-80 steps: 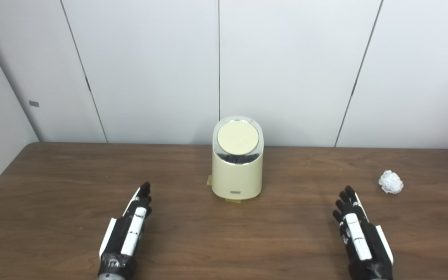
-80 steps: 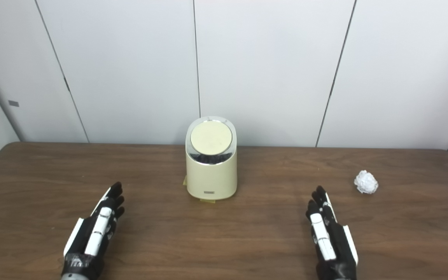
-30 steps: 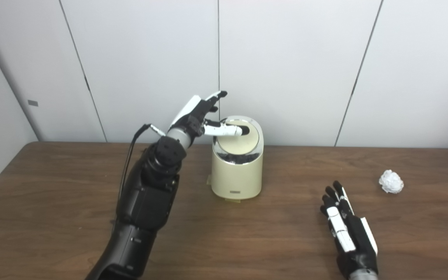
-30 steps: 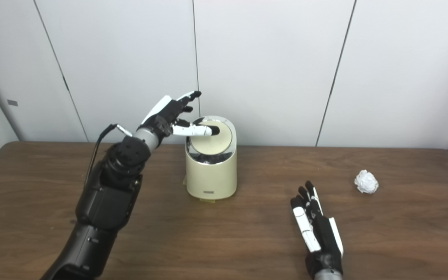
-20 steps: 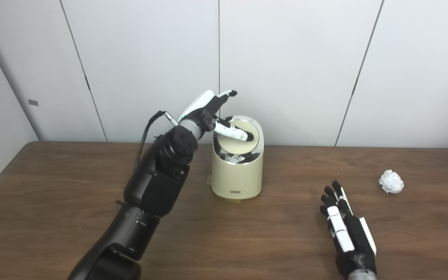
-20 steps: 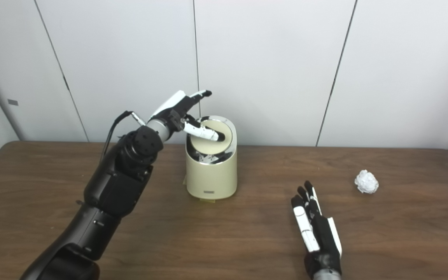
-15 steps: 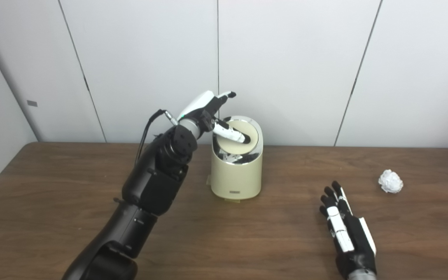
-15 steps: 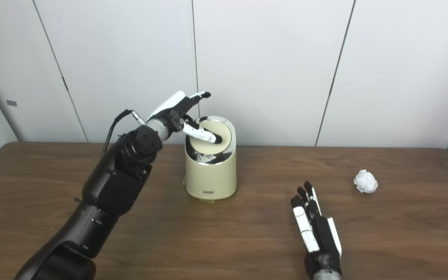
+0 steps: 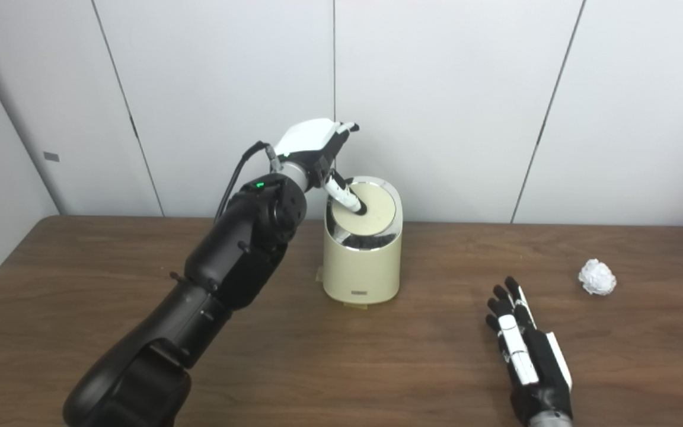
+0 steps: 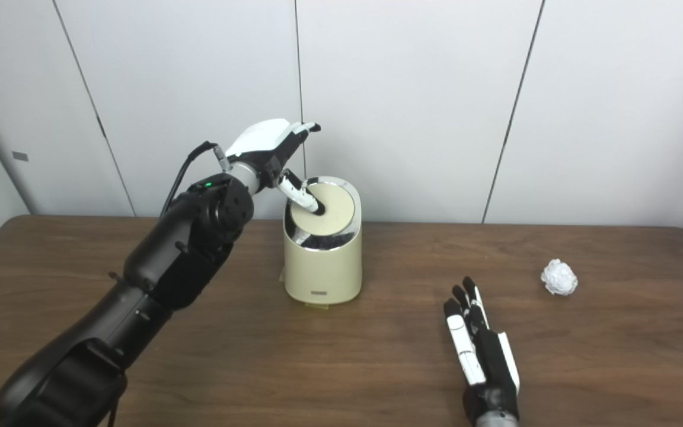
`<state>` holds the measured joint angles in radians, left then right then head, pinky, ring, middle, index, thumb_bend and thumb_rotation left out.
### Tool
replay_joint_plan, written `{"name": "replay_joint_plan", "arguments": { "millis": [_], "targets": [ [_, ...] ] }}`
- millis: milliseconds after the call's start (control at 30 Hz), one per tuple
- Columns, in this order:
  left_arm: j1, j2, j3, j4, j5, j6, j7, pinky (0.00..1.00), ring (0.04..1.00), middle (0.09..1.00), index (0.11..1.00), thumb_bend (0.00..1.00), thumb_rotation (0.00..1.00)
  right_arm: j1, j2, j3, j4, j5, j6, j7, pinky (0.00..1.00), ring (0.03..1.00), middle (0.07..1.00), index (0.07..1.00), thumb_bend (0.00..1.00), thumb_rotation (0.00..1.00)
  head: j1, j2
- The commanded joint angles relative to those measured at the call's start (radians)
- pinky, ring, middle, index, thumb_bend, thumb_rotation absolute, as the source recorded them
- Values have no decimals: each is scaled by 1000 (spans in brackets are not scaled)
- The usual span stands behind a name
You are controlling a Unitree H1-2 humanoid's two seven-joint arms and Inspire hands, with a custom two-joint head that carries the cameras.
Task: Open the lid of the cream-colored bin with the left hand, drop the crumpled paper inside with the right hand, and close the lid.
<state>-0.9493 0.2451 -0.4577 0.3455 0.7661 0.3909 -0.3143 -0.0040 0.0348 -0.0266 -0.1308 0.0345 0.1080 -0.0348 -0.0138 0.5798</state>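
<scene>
Brown desk [image 9: 140, 267] — your left hand [image 9: 318, 151], fingers spread, thumb pressing the bin [image 9: 362, 261] lid [image 9: 371, 207]; right hand [image 9: 528, 350] flat, empty; crumpled paper [image 9: 596, 277] far right.

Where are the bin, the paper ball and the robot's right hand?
bin [image 9: 362, 273], left eye view, front of its cream wall
paper ball [image 9: 597, 277], left eye view, its middle
right hand [image 10: 484, 353], right eye view, back of the hand
</scene>
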Motion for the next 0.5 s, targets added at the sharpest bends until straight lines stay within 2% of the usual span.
{"name": "replay_joint_plan", "arguments": {
  "millis": [0,67,200,467],
  "targets": [
    [-64,22,-15,-8,43,-38,26,894,964,978,964,895,88,-24,7,-5,-40,11,-33,-3,953,952,962,992,498,757,-2,5],
    [-57,24,-34,-9,63,-60,36,879,958,964,948,925,84,-24,6,-5,-45,11,-29,-1,954,952,962,991,503,764,-4,6],
    [-43,21,-93,-5,121,-97,41,917,981,969,956,934,90,-21,2,-2,-55,9,-31,4,957,965,973,999,498,796,-9,12],
    [-21,24,-198,-4,243,-163,16,997,1000,973,970,974,101,-27,10,-9,-65,27,-24,-3,961,964,971,1000,495,758,-10,17]
  ]
}}
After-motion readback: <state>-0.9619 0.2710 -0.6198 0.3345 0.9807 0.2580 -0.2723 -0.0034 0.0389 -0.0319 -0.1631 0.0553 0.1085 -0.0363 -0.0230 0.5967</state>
